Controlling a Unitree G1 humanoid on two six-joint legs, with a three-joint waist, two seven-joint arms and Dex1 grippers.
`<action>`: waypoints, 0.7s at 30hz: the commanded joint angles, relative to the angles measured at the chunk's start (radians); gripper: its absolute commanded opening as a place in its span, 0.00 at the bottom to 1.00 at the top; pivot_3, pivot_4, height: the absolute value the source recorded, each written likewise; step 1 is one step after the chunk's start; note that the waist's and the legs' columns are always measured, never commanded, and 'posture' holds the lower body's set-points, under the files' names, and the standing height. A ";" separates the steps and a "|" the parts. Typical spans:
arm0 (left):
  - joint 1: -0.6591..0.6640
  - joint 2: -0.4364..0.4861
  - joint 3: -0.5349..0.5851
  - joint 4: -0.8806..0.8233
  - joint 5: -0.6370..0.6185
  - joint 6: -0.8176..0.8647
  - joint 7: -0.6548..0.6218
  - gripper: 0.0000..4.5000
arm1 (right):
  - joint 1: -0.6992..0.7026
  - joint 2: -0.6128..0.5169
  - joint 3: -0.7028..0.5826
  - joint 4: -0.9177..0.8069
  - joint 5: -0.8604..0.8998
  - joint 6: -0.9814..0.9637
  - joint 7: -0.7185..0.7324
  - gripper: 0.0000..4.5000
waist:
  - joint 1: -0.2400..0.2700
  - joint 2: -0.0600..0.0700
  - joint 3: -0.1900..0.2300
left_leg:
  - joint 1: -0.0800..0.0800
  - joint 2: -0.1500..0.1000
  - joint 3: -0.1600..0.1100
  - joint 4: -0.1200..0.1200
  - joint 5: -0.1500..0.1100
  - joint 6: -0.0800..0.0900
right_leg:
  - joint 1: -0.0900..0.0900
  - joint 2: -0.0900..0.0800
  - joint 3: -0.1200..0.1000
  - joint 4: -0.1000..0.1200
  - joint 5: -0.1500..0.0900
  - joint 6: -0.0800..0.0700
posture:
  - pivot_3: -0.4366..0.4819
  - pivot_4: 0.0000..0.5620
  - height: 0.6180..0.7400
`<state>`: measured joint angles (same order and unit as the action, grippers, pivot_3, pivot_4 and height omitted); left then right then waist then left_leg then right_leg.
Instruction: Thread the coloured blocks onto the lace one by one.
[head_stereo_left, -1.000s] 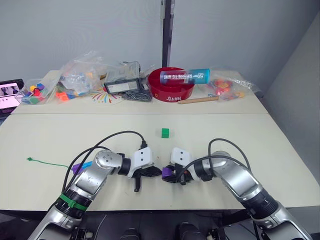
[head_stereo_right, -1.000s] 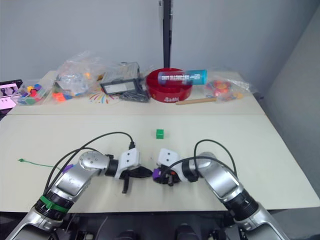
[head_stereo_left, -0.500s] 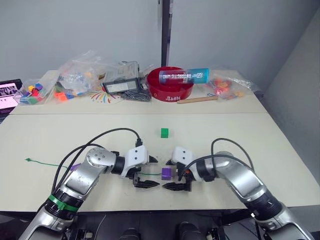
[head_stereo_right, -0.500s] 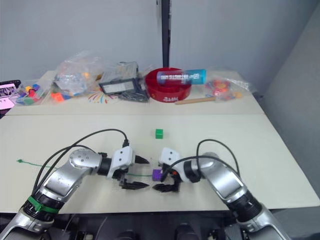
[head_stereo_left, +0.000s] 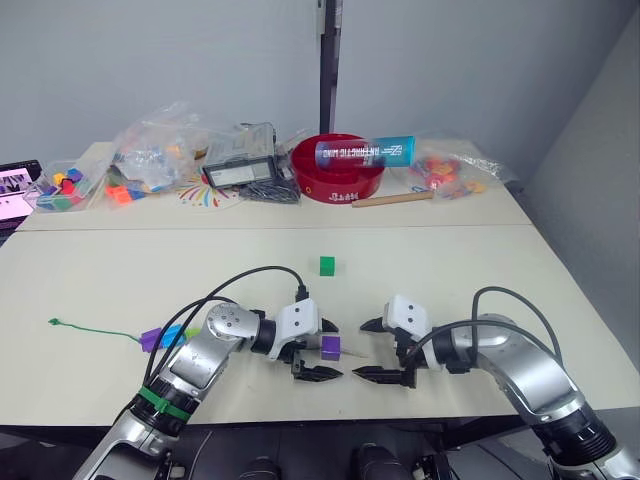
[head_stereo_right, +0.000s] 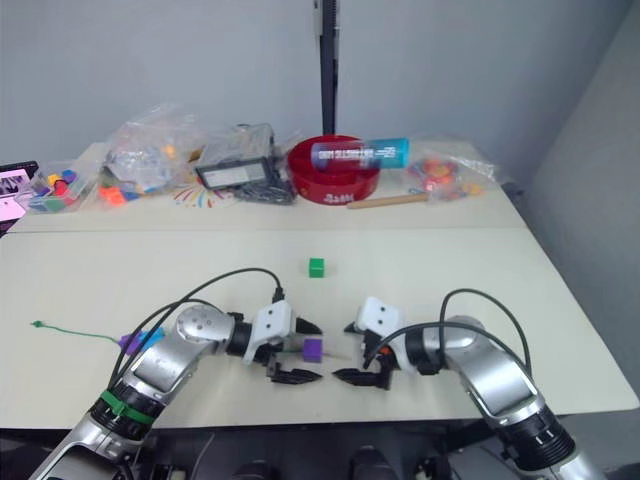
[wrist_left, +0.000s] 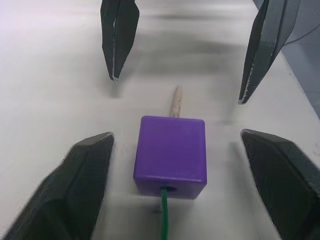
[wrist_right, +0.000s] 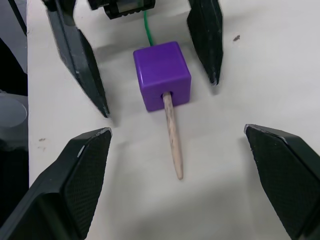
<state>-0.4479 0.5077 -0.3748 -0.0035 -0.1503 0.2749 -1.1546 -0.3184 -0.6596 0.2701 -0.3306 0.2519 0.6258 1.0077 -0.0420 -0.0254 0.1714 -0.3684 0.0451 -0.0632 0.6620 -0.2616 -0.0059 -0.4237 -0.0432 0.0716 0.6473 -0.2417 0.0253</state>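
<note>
With both end effectors spread and empty, the lace's pale tip (wrist_right: 172, 142), protruding from the purple block (wrist_right: 162, 75) at lower centre, should be pinched by the right end effector (head_stereo_left: 383, 350) and drawn through while the left end effector (head_stereo_left: 313, 350) steadies the block.

Head cams L & R look fwd and down over my arms at the surface (head_stereo_left: 120, 270). Wrist cams sit close, low, facing each other along my fingers; both share the purple block (wrist_left: 171, 154) w/ the lace's tip (wrist_right: 172, 141) through it.
</note>
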 joint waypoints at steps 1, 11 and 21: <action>-0.027 -0.010 0.003 0.006 0.010 -0.027 0.003 0.64 | -0.010 0.011 0.007 0.000 -0.011 -0.024 -0.021 1.00 | 0.001 0.000 0.000 | 0.000 0.000 0.000 0.000 0.000 0.000 | 0.000 0.000 0.000 0.000 0.000 0.000 | 0.48 0.27 0.92; -0.026 -0.014 -0.006 0.015 0.012 -0.040 -0.023 0.27 | -0.012 0.012 0.043 0.053 -0.039 -0.073 -0.010 1.00 | 0.001 0.000 0.000 | 0.000 0.000 0.000 0.000 0.000 0.000 | 0.000 0.000 0.000 0.000 0.000 0.000 | 0.48 0.27 0.92; -0.036 0.006 0.012 0.037 0.016 -0.048 -0.044 0.27 | -0.011 -0.010 0.055 0.135 -0.074 -0.154 0.021 0.37 | 0.001 0.000 0.000 | 0.000 0.000 0.000 0.000 0.000 0.000 | 0.000 0.000 0.000 0.000 0.000 0.000 | 0.48 0.27 0.92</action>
<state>-0.4687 0.5041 -0.3749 0.0319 -0.1368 0.2391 -1.1929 -0.3363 -0.6570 0.3200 -0.2048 0.1844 0.4802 1.0196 -0.0414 -0.0254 0.1713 -0.3680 0.0451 -0.0632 0.6620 -0.2615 -0.0059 -0.4234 -0.0433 0.0716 0.6473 -0.2416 0.0253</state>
